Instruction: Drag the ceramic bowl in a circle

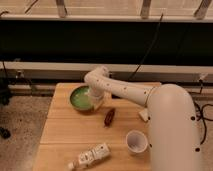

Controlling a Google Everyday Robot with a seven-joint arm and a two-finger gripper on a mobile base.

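The ceramic bowl (80,98) is a round shallow green bowl with a paler inside. It sits at the back left of the wooden table (60,135). My gripper (96,101) reaches down at the bowl's right rim, at the end of the white arm (130,92) that stretches from the right. The gripper's tip covers part of the rim.
A small dark red object (109,117) lies just right of the bowl. A white cup (136,141) stands at the front right. A white bottle (90,156) lies on its side at the front. A pale object (144,115) sits beside the arm.
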